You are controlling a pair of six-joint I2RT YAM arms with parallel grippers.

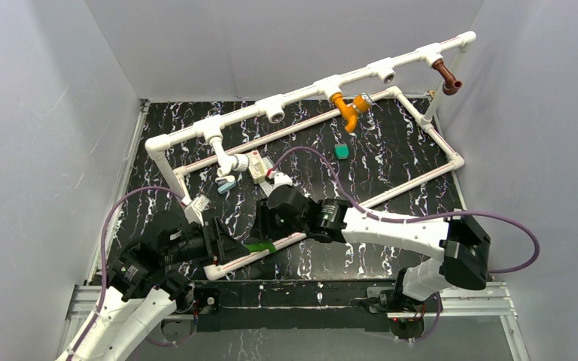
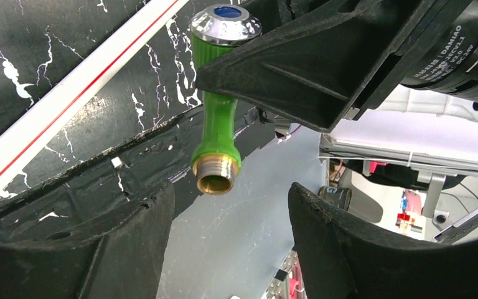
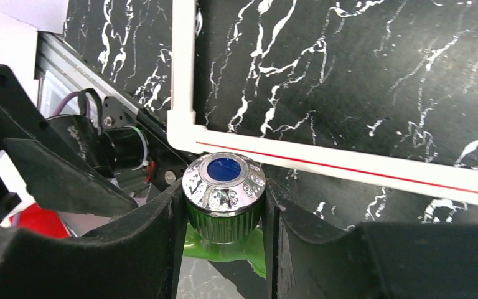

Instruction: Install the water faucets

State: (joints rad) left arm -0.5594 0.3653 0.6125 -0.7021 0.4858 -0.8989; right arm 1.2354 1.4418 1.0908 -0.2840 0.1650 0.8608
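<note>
My right gripper (image 3: 224,215) is shut on the chrome, blue-capped knob (image 3: 224,182) of the bright green water faucet (image 1: 260,247), holding it in the air over the table's near edge. In the left wrist view the green faucet (image 2: 218,118) hangs with its brass threaded end (image 2: 215,177) just beyond my left gripper (image 2: 230,218), nearer the left finger. That gripper is open and touches nothing. On the long white pipe (image 1: 301,92) sit an orange faucet (image 1: 346,110), a brown faucet (image 1: 445,76) and a white faucet (image 1: 229,162).
A white pipe frame (image 1: 421,182) lies on the black marbled table. Inside it are a small teal piece (image 1: 341,151), a beige block (image 1: 257,167) and a light blue part (image 1: 226,186). Grey walls close in on three sides.
</note>
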